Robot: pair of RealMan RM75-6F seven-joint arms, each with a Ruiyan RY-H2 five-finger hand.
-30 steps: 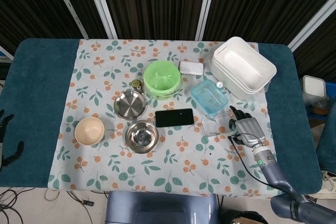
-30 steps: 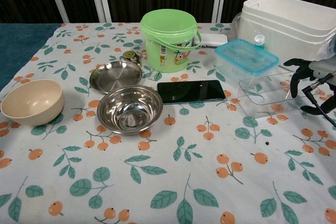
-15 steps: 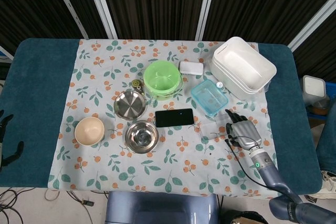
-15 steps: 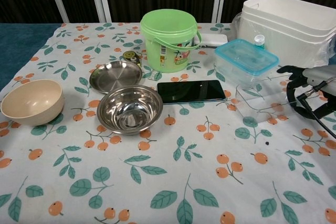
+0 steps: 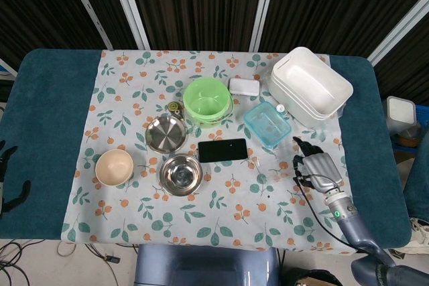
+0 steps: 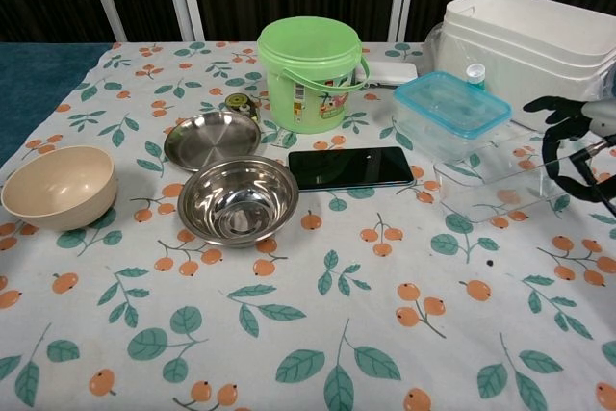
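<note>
My right hand (image 6: 577, 132) (image 5: 319, 169) hovers at the table's right side, its dark fingers curled around the right end of a clear plastic container (image 6: 486, 175). The container seems tipped up at that end. It lies just in front of a blue-lidded box (image 6: 450, 108) (image 5: 267, 124) and to the right of a black phone (image 6: 348, 167) (image 5: 222, 150). Of my left hand (image 5: 8, 175), only dark fingertips show, off the table's left edge, spread apart and holding nothing.
Behind the hand stand stacked white tubs (image 6: 529, 40). A green bucket (image 6: 310, 72), a steel plate (image 6: 212, 139), a steel bowl (image 6: 237, 199), a beige bowl (image 6: 58, 185) and a small white case (image 5: 243, 86) sit on the patterned cloth (image 6: 318, 315).
My right hand closed further on the clear container, rose a little and shifted slightly to the right. The container's right end came up slightly with it. The left hand stayed still.
</note>
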